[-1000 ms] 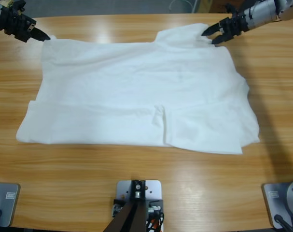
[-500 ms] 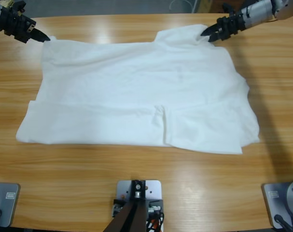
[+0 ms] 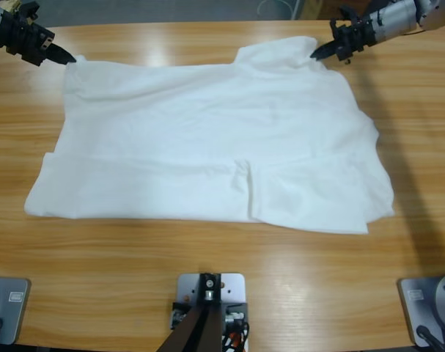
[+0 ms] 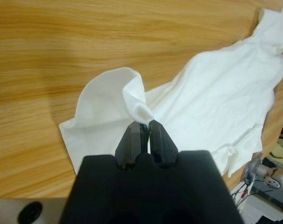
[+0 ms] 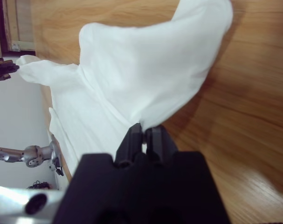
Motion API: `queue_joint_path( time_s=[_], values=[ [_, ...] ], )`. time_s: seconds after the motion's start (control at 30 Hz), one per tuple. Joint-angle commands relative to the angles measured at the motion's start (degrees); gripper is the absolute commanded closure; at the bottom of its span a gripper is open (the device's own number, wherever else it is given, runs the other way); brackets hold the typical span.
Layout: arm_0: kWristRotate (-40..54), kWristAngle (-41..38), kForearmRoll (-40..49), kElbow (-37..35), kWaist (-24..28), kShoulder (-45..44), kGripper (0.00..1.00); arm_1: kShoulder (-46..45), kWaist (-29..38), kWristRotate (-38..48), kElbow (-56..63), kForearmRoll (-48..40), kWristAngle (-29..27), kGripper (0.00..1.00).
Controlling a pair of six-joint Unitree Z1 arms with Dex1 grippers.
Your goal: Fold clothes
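Note:
A white T-shirt [image 3: 215, 139] lies spread across the middle of the table. My left gripper [image 3: 67, 57] is at the shirt's far left corner, shut on a pinch of its fabric [image 4: 139, 109], with the jaws [image 4: 145, 126] pressed together. At the far right corner my right gripper [image 3: 315, 53] is shut on the shirt's edge [image 5: 146, 84], which rises in a fold above the wood. The shirt's near hem [image 3: 207, 216] lies flat.
The wooden table [image 3: 222, 271] shows bare wood in front of the shirt and along its sides. In the right wrist view the other arm's gripper [image 5: 3, 69] shows small at the left edge.
The right gripper closed from open onto the shirt's far right corner and stayed at the same height. The left gripper holds its place.

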Motion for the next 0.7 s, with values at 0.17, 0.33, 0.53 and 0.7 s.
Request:
queue_joint_path(
  time_s=[0.17, 0.33, 0.53, 0.7],
  values=[
    [1.6, -0.2, 3.1, 0.4, 2.6, -2.9, 1.0, -4.1, -0.7, -2.3, -4.2, 8.8, 0.7, 1.0],
    [1.6, -1.1, 3.3, 0.9, 2.9, -4.2, 1.0, -6.8, -0.7, -4.4, -8.7, 17.4, -0.4, 1.0],
    [1.6, -2.2, 4.8, 1.7, 2.9, -4.6, 1.0, -11.8, -0.7, -6.0, -8.0, 22.1, -1.1, 1.0],
    [2.8, -2.2, 6.6, 4.1, 3.7, -6.2, 1.0, -16.1, -0.4, -8.5, -1.4, 23.1, -1.2, 1.0]
  ],
)
